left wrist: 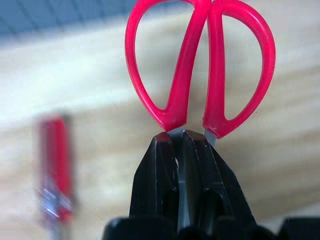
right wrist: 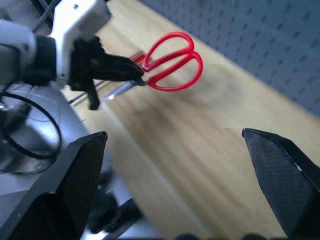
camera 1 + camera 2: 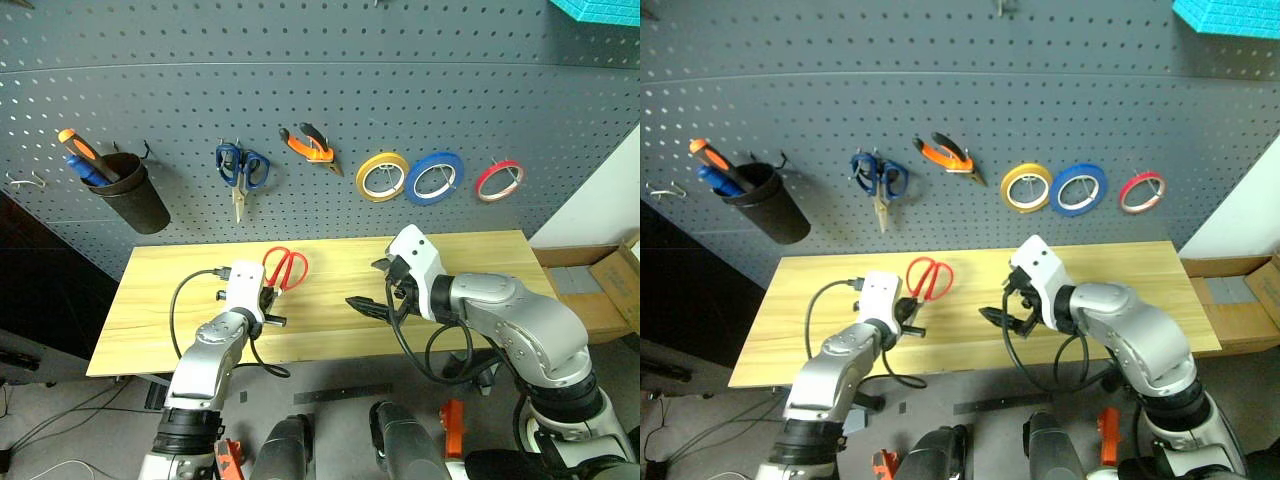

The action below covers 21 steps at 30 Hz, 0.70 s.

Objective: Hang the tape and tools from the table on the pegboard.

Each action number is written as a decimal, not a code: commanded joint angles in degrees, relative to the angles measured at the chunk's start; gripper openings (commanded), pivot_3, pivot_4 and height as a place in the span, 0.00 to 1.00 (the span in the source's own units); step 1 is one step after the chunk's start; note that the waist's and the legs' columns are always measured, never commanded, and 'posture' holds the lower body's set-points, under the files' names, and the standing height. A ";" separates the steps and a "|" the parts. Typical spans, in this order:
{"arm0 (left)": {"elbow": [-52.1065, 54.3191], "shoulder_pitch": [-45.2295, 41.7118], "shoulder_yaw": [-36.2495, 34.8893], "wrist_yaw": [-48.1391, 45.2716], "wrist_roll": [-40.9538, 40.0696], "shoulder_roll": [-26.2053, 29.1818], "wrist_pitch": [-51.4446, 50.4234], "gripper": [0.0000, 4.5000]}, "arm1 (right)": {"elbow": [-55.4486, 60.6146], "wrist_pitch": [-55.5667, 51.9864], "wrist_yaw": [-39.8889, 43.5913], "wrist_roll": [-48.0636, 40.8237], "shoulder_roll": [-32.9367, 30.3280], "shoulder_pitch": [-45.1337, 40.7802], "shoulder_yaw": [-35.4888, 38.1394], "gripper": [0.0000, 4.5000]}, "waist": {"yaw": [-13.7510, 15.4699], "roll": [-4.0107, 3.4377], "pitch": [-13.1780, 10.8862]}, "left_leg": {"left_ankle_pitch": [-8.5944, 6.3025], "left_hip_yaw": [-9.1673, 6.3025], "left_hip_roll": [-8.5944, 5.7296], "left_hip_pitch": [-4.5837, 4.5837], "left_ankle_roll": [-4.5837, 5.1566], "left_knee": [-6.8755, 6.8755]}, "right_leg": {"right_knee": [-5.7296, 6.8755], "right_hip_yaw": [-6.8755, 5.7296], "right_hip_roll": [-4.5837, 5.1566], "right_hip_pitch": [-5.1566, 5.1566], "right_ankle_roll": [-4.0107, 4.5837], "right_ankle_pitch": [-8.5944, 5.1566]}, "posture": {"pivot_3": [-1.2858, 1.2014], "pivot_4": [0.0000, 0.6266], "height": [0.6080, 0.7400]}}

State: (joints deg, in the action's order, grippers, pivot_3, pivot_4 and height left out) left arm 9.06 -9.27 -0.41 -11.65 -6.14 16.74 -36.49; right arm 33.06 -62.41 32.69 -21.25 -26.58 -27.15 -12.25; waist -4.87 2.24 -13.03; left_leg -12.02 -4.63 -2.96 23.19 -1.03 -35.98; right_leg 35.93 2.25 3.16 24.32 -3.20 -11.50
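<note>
Light-wood counter (image 3: pixel 480 255) is spreading below a grey pegboard (image 3: pixel 330 80). Nearest, the left end effector (image 3: pixel 268 297) is clenched on the blades of the red-handled scissors (image 3: pixel 285 267), handles pointing toward the board; the right end effector (image 3: pixel 368 306) is hovering released. Red tape (image 3: pixel 499 180) and pliers (image 3: pixel 310 147) are hanging already. Next, a handle loop likely needs threading onto a free hook.

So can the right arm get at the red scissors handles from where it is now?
Probably yes. The right gripper is open and empty, pointing across the bare table at the red scissors, which the left gripper holds by the blades, handles free. Nothing lies between.
</note>
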 commanded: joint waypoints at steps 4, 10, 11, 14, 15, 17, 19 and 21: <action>13.13 8.10 -1.13 -2.18 4.55 4.88 19.66 0.00 | 4.13 14.05 3.69 0.97 -2.58 2.27 -0.37 1.00 | 0.11 -0.02 -0.02 | -0.20 0.12 0.31 0.07 -0.09 0.00 | -0.15 0.04 0.00 0.07 0.04 -0.05 | 0.46 0.34 1.00; 20.88 11.30 -4.91 0.25 9.86 7.38 30.32 0.00 | 2.45 18.51 6.52 -0.40 -2.75 1.07 0.06 1.00 | 0.32 -0.02 -0.15 | -0.21 0.14 0.47 0.06 -0.10 -0.05 | -0.13 -0.05 -0.06 0.05 0.41 -0.25 | 0.48 0.36 1.00; 21.48 11.26 -6.06 0.66 10.11 7.37 30.51 0.00 | 1.82 18.99 7.04 -0.49 -2.77 0.61 0.13 1.00 | 0.37 -0.03 -0.15 | -0.21 0.18 0.51 0.06 -0.10 -0.06 | -0.13 -0.08 -0.06 0.02 0.42 -0.26 | 0.48 0.35 1.00; 22.49 10.33 -9.57 1.85 9.90 6.94 29.53 0.00 | -0.73 20.44 8.12 -0.20 -2.77 -1.30 0.17 1.00 | 0.38 -0.02 -0.14 | -0.21 0.24 0.52 0.04 -0.10 -0.06 | -0.13 -0.07 -0.08 0.01 0.41 -0.26 | 0.49 0.33 1.00; 22.37 9.78 -10.51 2.06 9.58 6.84 29.15 0.00 | -1.58 20.90 8.40 -0.02 -2.79 -1.91 0.11 1.00 | 0.41 -0.03 -0.15 | -0.21 0.23 0.52 0.04 -0.10 -0.06 | -0.13 -0.09 -0.10 0.01 0.31 -0.20 | 0.49 0.33 1.00; 21.25 8.25 -11.99 2.71 8.94 6.41 27.95 0.00 | -3.63 22.22 9.12 0.42 -2.87 -3.09 -0.09 1.00 | 0.64 -0.01 -0.13 | -0.20 0.19 0.52 0.04 -0.10 -0.06 | -0.10 -0.16 -0.12 0.02 0.16 -0.11 | 0.50 0.30 1.00; 19.34 6.14 -13.85 4.14 7.49 4.99 23.90 0.00 | -5.71 23.58 9.81 0.91 -2.72 -4.73 -0.39 1.00 | 1.08 -0.01 -0.13 | -0.20 0.16 0.52 0.04 -0.10 -0.06 | -0.08 -0.21 -0.14 0.01 0.15 -0.10 | 0.50 0.30 1.00; 17.06 4.54 -13.88 3.80 7.25 4.91 22.04 0.00 | -7.60 24.79 10.05 1.51 -2.19 -6.44 -0.74 1.00 | 1.37 -0.01 -0.13 | -0.20 0.17 0.51 0.03 -0.10 -0.07 | -0.06 -0.21 -0.20 0.01 0.15 -0.10 | 0.50 0.30 1.00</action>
State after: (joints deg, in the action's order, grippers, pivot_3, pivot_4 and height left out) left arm 26.82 -4.17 -13.48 -8.12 1.89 21.60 -13.26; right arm 25.37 -39.75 42.31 -20.19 -28.93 -31.97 -13.14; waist -3.49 2.23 -13.15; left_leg -12.22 -4.46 -2.46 23.23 -1.13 -36.06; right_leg 35.89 2.04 2.87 24.33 -3.06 -11.59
